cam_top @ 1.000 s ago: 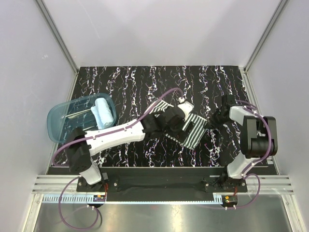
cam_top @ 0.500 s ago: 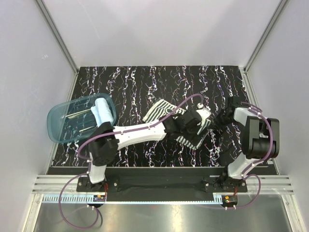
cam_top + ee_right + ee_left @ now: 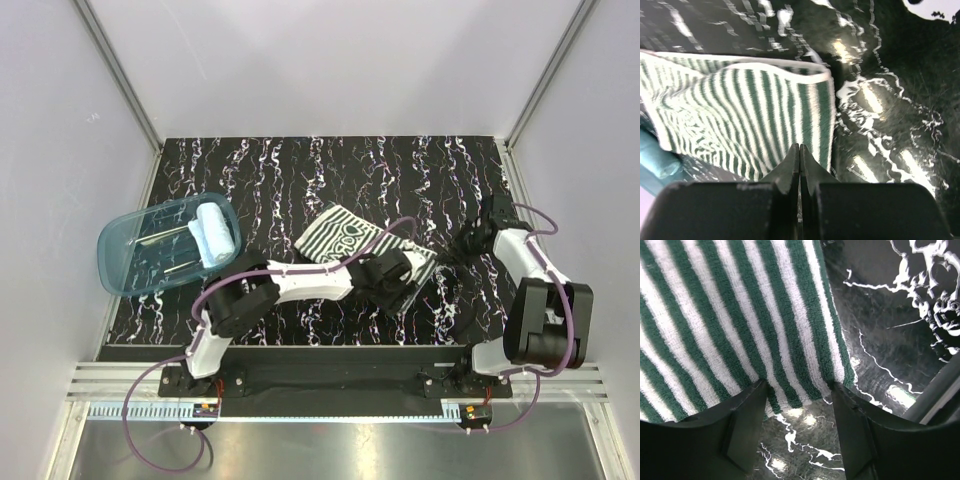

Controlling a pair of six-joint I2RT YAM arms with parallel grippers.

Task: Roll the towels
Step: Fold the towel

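Status: striped towel (image 3: 342, 233) lies flat mid-worktop (image 3: 280, 170); blue towel (image 3: 213, 230) sits rolled in the tub (image 3: 125, 262). My left jaws are spread astride the striped towel's near edge, not pinching yet. My right jaws are pressed together, tip at its right edge, holding nothing I can see. Terry cloth looks light, floppy, grippy. I'd pinch the hem corner, or it'll likely bunch instead of rolling.

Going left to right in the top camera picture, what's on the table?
Blue tub → light blue towel in the tub's right end → striped towel → right gripper.
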